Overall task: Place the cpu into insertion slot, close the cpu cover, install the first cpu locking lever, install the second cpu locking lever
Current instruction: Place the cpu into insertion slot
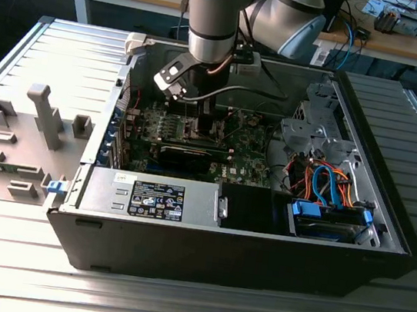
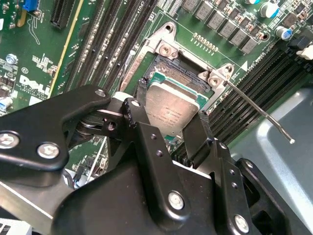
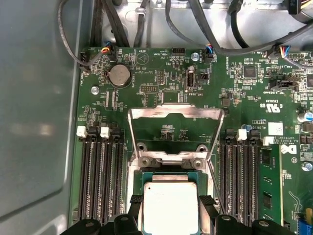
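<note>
Arm: in the exterior view it reaches straight down into the open computer case (image 1: 259, 241), with the gripper (image 1: 201, 118) low over the green motherboard (image 1: 249, 142).
Gripper: in both wrist views its two black fingers (image 2: 138, 105) are drawn in against opposite edges of the cpu (image 2: 170, 108), pinching it between the tips.
Cpu: silvery top facing up, held between the fingertips (image 3: 136, 199) and lying flat; it sits directly over the insertion slot (image 2: 182, 77). It is not yet seated.
Insertion slot: directly beneath the gripper (image 3: 171, 200); a dark strip of its recess shows just beyond the cpu (image 3: 171, 208).
Cpu cover: the silver frame plate (image 3: 175, 113) is swung open, just ahead of the fingertips and past the slot's hinge screws.
Locking lever: a thin metal rod (image 2: 257, 108) stands unlatched, angling away beside one finger.
Memory slots: long black rows (image 3: 102, 181) flank the gripper on both sides.
Coin cell: a round battery (image 3: 119, 75) lies well beyond the open cover.
</note>
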Controlling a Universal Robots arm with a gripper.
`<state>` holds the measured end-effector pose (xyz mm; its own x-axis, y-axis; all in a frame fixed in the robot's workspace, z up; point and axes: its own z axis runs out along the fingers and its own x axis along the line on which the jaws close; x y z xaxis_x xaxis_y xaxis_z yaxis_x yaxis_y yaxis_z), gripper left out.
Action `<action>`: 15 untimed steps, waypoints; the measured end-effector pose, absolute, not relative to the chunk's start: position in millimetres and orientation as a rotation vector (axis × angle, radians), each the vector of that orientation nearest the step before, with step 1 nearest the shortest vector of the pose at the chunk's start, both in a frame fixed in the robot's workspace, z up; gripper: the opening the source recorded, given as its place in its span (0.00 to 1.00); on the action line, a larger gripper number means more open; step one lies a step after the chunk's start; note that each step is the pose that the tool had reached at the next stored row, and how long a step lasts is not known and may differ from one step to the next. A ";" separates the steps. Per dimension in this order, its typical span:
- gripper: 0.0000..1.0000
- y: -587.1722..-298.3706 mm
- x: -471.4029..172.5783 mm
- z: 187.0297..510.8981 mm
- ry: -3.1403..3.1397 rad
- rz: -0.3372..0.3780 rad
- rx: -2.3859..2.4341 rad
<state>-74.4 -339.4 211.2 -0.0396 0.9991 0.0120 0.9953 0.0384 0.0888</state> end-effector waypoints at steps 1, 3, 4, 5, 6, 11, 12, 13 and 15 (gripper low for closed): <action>0.54 -339.4 -74.7 210.6 2.225 0.112 2.139; 0.54 -339.4 -75.0 209.5 2.224 0.112 2.140; 0.54 -339.4 -75.1 208.8 2.222 0.112 2.142; 0.54 -339.4 -75.1 208.3 2.221 0.112 2.143; 0.54 -339.4 -75.2 207.7 2.219 0.112 2.145; 0.54 -339.4 -75.3 205.2 2.211 0.111 2.153; 0.54 -339.4 -75.5 204.1 2.209 0.111 2.155; 0.54 -339.4 -76.0 203.4 2.208 0.111 2.156; 0.54 -339.4 -76.5 202.6 2.207 0.111 2.157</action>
